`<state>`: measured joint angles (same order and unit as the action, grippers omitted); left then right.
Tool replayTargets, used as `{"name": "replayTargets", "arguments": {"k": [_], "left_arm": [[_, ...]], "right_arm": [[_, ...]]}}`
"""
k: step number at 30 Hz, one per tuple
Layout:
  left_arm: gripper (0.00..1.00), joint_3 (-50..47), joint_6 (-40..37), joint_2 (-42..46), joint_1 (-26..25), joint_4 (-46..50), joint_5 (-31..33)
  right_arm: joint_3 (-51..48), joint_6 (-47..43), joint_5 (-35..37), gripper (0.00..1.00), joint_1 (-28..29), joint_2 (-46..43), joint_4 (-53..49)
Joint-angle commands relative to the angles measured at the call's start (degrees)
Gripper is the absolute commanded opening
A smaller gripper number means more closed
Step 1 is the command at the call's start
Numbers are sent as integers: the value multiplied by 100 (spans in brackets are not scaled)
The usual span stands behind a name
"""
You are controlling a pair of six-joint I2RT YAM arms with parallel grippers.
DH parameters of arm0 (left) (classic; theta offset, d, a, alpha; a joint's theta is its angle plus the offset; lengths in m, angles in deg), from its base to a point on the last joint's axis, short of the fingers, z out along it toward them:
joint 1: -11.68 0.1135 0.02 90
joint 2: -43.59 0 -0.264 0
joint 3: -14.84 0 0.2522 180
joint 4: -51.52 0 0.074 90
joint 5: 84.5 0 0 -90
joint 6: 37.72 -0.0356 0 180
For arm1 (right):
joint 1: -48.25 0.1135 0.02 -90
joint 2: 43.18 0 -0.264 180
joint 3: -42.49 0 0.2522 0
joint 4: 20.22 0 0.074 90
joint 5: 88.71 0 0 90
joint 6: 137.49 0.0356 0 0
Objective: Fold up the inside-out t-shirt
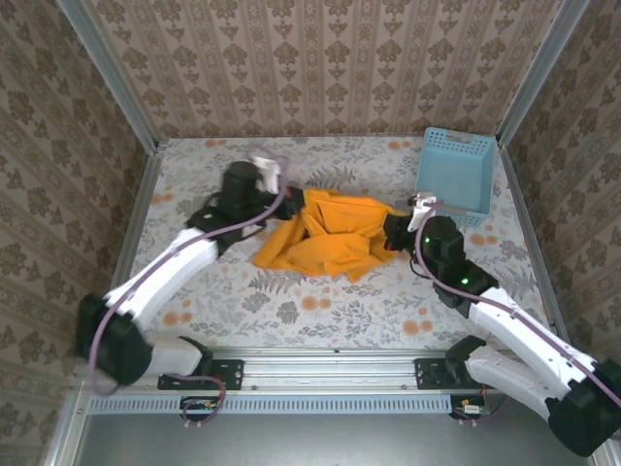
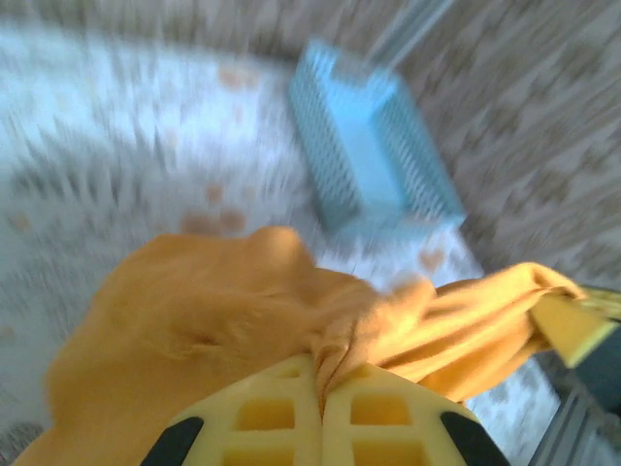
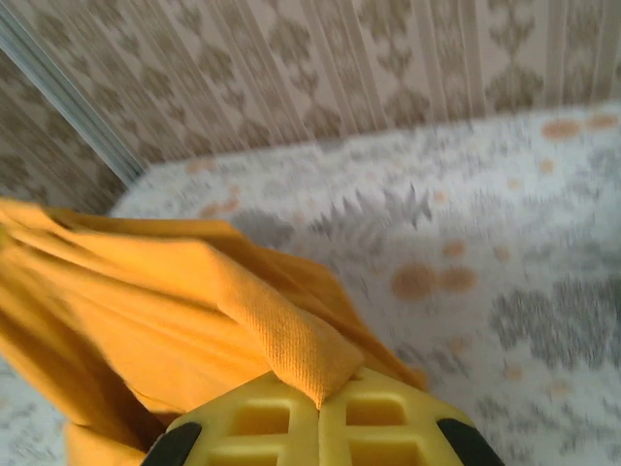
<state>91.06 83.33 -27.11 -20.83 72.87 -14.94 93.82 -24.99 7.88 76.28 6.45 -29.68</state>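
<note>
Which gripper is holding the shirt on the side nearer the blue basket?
The right gripper, shut on the t-shirt's edge just below the blue basket; the left gripper pinches the far side.

The orange t-shirt (image 1: 325,238) hangs over the middle of the counter (image 1: 320,311), with the left tool (image 1: 291,199) at its left end and the right tool (image 1: 393,233) at its right end. The light blue lattice basket (image 1: 456,170) blocks the far right corner. Open counter runs along the near edge, the far left corner and the left edge.
</note>
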Motion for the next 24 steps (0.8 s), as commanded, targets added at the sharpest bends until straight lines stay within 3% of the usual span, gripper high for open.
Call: {"name": "replayTargets", "arguments": {"k": [1, 7, 11, 13, 20, 24], "left_arm": [[0, 79, -244, 617, 55, 354, 382], [0, -271, 98, 7, 851, 453, -88], [0, 185, -153, -861, 946, 1371, -82], [0, 279, -222, -971, 923, 1410, -293], [0, -248, -170, 91, 493, 219, -580], [0, -263, -286, 345, -83, -218, -878]], "right_arm": [[392, -215, 80, 0, -105, -329, -216], [296, -8, -243, 0, -127, 487, -26], [417, 206, -374, 0, -300, 1110, -151], [612, 224, -518, 0, -392, 1296, -318], [1184, 189, -517, 0, -588, 1647, -576], [1704, 191, -1459, 0, -507, 2006, -452]]}}
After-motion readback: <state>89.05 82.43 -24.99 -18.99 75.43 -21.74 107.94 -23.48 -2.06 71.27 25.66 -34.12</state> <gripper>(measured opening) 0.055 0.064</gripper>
